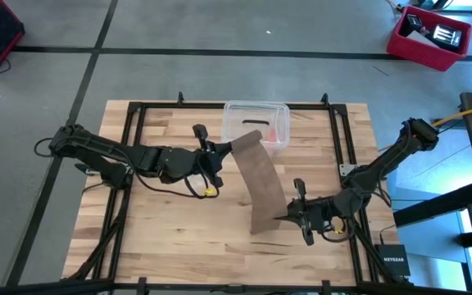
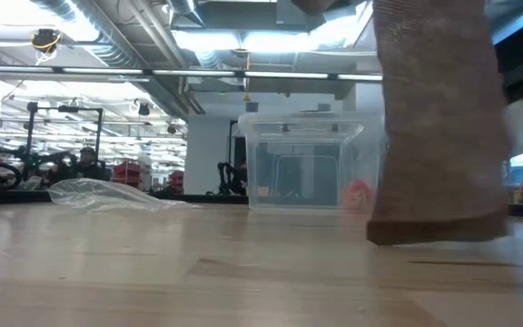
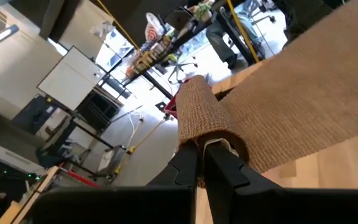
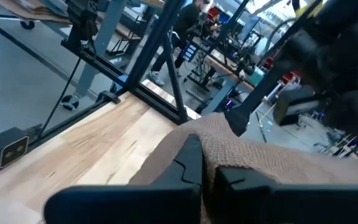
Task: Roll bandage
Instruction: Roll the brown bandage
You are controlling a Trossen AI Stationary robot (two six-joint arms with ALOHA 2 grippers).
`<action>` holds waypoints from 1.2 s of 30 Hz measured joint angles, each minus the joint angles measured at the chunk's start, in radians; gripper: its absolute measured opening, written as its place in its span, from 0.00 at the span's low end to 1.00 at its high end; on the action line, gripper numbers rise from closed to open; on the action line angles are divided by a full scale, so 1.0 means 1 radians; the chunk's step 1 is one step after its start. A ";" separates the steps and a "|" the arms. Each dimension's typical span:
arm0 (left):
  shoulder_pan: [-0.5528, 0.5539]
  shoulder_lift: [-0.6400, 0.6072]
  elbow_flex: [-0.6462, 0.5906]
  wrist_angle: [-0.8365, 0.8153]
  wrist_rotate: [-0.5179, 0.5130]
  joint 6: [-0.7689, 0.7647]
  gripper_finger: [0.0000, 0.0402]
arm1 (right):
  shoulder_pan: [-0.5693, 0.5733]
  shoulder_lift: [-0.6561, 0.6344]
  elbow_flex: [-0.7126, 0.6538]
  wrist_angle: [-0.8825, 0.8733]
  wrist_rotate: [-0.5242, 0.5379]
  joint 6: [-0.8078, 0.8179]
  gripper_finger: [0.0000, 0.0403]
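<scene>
The bandage [image 1: 256, 180] is a dark brown fabric strip held up between my two grippers over the middle of the table, running from far to near. My left gripper [image 1: 226, 152] is shut on its far end, where the fabric curls into a small roll [image 3: 197, 112]. My right gripper [image 1: 281, 217] is shut on the strip near its near end. In the low view the bandage [image 2: 439, 136] hangs down broad. Its lower edge [image 2: 439, 234] is close to the tabletop; whether it touches I cannot tell. My left gripper pinches the bandage's far end [image 3: 219, 140] between its two fingers, coming in about level from the table's left. The fabric wraps over the fingertips in a loose curl. From there the strip runs away broad and fairly taut. My right gripper pinches the bandage near its near end, at the long edge [image 4: 213, 146] facing the table's right side. The fingers come in about level from the right and lie across the strip. The fabric bunches over the fingertips. One layer or several, I cannot tell.
A clear plastic box [image 1: 256, 121] stands at the table's far middle, just beyond the bandage's far end. A clear plastic bag [image 2: 107, 193] lies on the table farther off in the low view. A black frame [image 1: 138, 111] runs around the wooden tabletop.
</scene>
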 joint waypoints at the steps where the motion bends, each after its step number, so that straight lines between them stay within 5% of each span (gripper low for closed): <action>1: -0.001 0.000 0.000 -0.010 0.000 -0.004 0.01 | 0.000 0.000 0.008 0.000 0.000 -0.010 0.00; 13: -0.078 0.118 0.000 -0.052 0.005 -0.064 0.01 | 0.000 0.000 0.198 -0.039 0.008 -0.197 0.00; 26: -0.153 0.215 0.001 -0.046 0.004 -0.092 0.01 | -0.001 -0.007 0.382 -0.104 0.256 -0.376 0.00; 36: -0.190 0.254 0.002 -0.030 0.000 -0.125 0.01 | -0.097 -0.039 0.429 -0.016 0.307 -0.344 0.00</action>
